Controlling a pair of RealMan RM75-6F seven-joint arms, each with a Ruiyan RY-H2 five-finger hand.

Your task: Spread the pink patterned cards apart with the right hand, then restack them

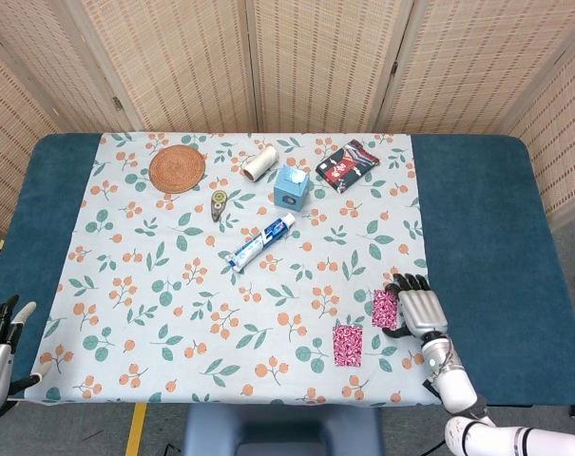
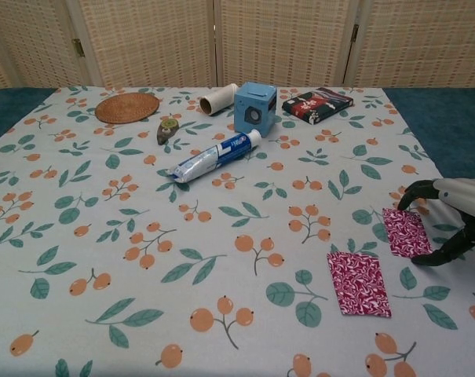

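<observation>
The right hand [image 2: 449,220] arches with spread fingers over one flat pink patterned card [image 2: 406,232], gripping it by opposite edges, while the second pink patterned card [image 2: 358,283] lies near, apart.

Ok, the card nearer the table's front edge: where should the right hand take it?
Probably by its right long edge. The front card lies flat, so there's nothing to pinch from above. The right hand sits over the other card, just right of it, so slide fingertips in from that side.
</observation>
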